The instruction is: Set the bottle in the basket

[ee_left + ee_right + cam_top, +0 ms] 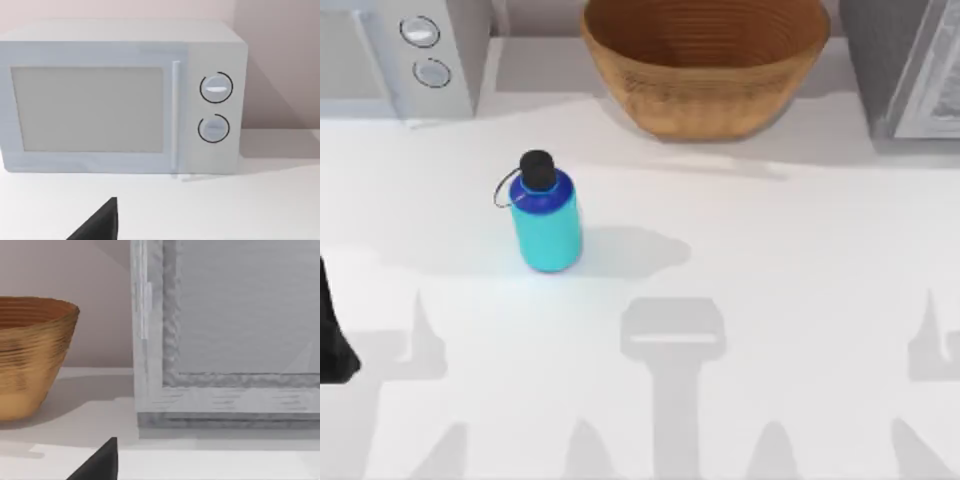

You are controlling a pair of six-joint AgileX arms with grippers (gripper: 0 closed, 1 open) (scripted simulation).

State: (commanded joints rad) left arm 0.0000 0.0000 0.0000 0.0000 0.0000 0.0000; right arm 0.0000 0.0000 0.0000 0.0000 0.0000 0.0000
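Observation:
The turquoise bottle (549, 222), with a dark blue shoulder, black cap and thin loop strap, stands on the white table left of centre. The tan woven basket (705, 95) sits at the back centre, well apart from the bottle; its wall (30, 355) also appears in the right wrist view. My left arm (332, 335) is parked at the table's left edge, far from the bottle, and a dark tip of the left gripper (100, 225) is visible in its wrist view. A dark tip of my right gripper (100, 462) is seen low over the table near the front right.
A white microwave (405, 50) stands at the back left, facing the left wrist camera (120, 97). A grey box-like appliance (910, 65) stands at the back right, close to the right wrist camera (230, 340). Open white tabletop (750, 260) lies between bottle and basket.

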